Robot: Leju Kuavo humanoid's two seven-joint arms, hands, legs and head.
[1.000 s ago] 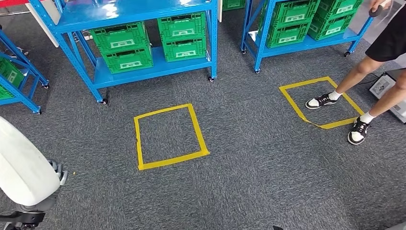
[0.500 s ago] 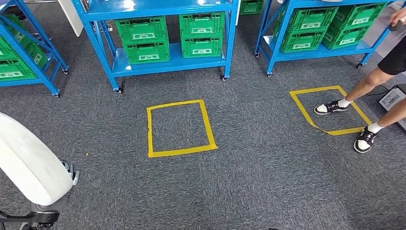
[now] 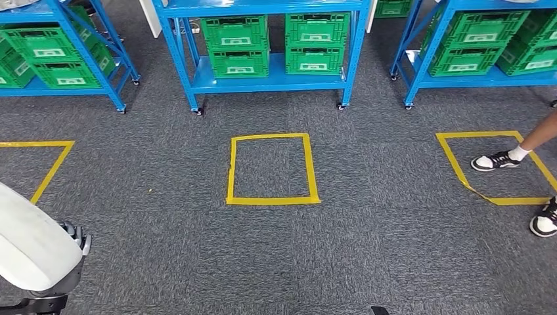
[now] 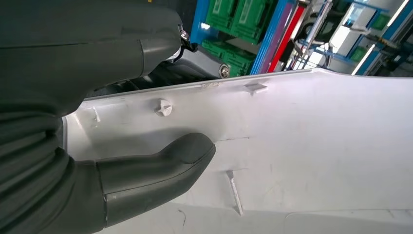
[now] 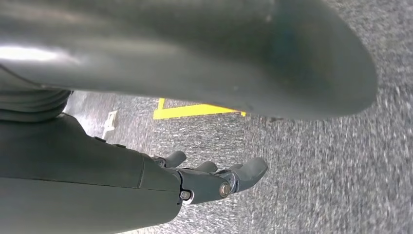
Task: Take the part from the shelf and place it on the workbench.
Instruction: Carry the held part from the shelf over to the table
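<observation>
The part (image 3: 29,252) is a large white curved panel at the lower left of the head view. My left hand (image 3: 73,235) grips its edge, with dark fingers showing beside it. In the left wrist view the grey thumb (image 4: 151,170) presses on the part's white inner face (image 4: 316,146), which carries small moulded clips. My right hand (image 5: 214,180) hangs over the grey carpet with its fingers loosely apart and nothing in them.
Blue wheeled shelves (image 3: 276,80) with green crates (image 3: 235,33) stand ahead, with more shelves at the left (image 3: 62,86) and right (image 3: 460,80). Yellow tape squares (image 3: 272,199) mark the carpet. A person's shoes (image 3: 496,161) stand at the right tape square.
The whole picture has shifted right, so the camera has turned left; a tape square and a shelf have come in at the left. The part stays in my left hand.
</observation>
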